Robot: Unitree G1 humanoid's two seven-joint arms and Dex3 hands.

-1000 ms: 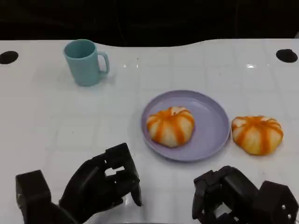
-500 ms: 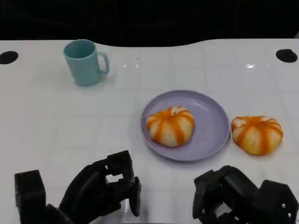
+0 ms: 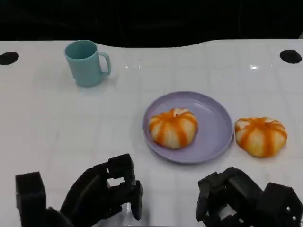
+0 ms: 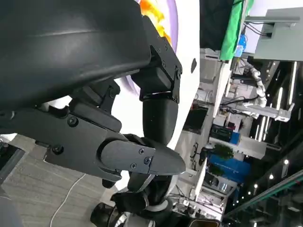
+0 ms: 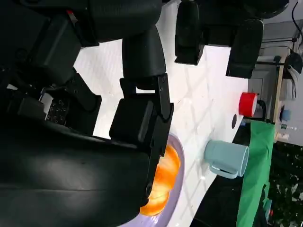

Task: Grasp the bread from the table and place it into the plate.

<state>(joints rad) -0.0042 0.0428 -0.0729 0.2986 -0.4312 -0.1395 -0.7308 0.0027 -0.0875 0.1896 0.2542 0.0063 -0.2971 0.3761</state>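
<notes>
Orange-and-cream striped buns (image 3: 173, 127) (image 3: 261, 136), lilac plate (image 3: 215, 120), teal mug (image 3: 85, 63), white table (image 3: 57, 118), black hands (image 3: 102, 194) (image 3: 236, 198).

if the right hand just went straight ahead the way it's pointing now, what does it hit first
Probably the plate: the right hand sits at the near table edge, fingers curled, aimed roughly at its near rim. The loose bread lies slightly to the right of that line. Depth is unclear.

A white table (image 3: 57, 127) was seen, on which a teal mug (image 3: 86, 62) stood at the far left, a purple plate (image 3: 215, 124) lay near the middle, and an orange-striped bread (image 3: 261, 136) rested just beside the plate's right rim
</notes>
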